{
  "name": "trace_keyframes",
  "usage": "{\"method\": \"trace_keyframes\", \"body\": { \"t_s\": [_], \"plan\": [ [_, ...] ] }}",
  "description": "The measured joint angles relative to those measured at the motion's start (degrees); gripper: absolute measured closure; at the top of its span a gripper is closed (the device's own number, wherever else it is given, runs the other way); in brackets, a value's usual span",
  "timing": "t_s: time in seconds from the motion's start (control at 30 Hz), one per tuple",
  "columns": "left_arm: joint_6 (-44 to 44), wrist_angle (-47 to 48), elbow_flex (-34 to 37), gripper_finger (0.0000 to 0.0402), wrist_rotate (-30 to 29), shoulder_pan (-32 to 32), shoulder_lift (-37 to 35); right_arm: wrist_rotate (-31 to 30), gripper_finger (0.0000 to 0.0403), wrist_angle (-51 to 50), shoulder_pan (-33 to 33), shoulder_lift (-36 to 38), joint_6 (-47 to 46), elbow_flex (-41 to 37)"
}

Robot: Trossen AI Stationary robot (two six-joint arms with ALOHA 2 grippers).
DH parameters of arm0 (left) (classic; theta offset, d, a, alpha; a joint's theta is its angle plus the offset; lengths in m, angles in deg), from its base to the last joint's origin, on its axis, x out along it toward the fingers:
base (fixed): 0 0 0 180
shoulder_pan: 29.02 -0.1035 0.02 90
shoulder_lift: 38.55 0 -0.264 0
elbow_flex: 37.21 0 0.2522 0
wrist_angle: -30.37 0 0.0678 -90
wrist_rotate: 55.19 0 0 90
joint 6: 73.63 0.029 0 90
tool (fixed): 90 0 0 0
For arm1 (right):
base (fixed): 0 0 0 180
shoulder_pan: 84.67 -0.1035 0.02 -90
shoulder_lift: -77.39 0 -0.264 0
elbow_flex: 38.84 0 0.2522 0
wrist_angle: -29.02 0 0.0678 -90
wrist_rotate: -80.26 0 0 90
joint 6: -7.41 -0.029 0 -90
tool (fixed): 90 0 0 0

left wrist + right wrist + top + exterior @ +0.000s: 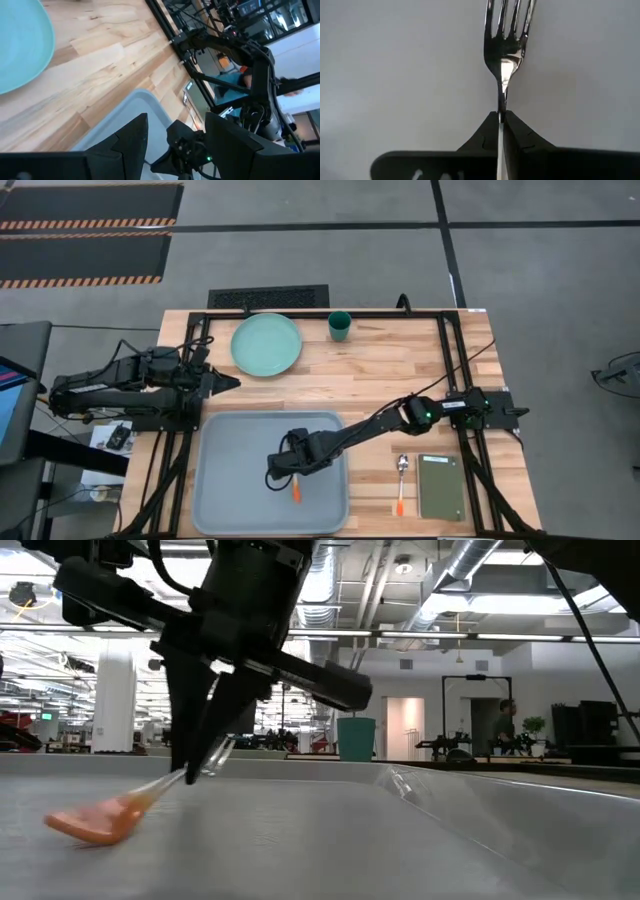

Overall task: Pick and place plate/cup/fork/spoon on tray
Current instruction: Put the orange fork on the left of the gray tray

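On the high view, the tray (225,480) lies at about 7 o'clock on the surface (370,370), and the right hand (284,472) reaches from the 3 o'clock side to hang over its middle. That hand is clamped on the fork (506,45): the right wrist view shows the 2 fingers (485,137) pinched tight on the thin metal neck, with the prongs pointing away over the pale tray floor. On the low view the fork (130,808) is tilted, its orange handle tip touching the tray floor (330,850) while the metal part rises into the dark fingers above; the tray's raised rim (470,802) runs off to the right. From above, the orange tip (296,495) shows just at 6 o'clock of the hand, inside the tray. The left hand (228,382) waits at 9 o'clock, just beyond the tray's far left corner and just beside the plate; its fingers (127,142) stand apart with nothing between them. The plate (266,344) sits at about 11 o'clock, and the cup (340,326) stands upright near 12 o'clock, close to the plate but not touching it. The spoon (401,480) lies on the wood at about 5 o'clock, bowl toward the far edge, between the tray and a dark green pad (441,487).
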Motion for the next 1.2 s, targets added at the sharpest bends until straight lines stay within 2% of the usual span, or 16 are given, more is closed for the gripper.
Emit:
{"method": "trace_keyframes", "body": {
  "t_s": [0.53,1.0,1.1,1.2],
  "plan": [
    [-0.35,0.0,0.0,0.0218,-0.12,0.0,0.0,1.09,0.0345,-1.64,0.06,0.0,-0.18,0.0],
    [2.23,0.72,-0.02,0.0218,-1.61,0.01,0.02,2.26,0.0238,-3.63,0.26,0.91,0.88,0.66],
    [2.36,2.47,-0.02,0.0218,-1.61,0.01,0.06,2.22,0.0223,-6.36,0.23,4.3,0.97,0.61],
    [4.67,3.12,-0.02,0.0218,-0.93,-0.01,0.83,2.04,0.0217,-13.33,-0.04,8.6,2.27,0.66]
  ]
}}
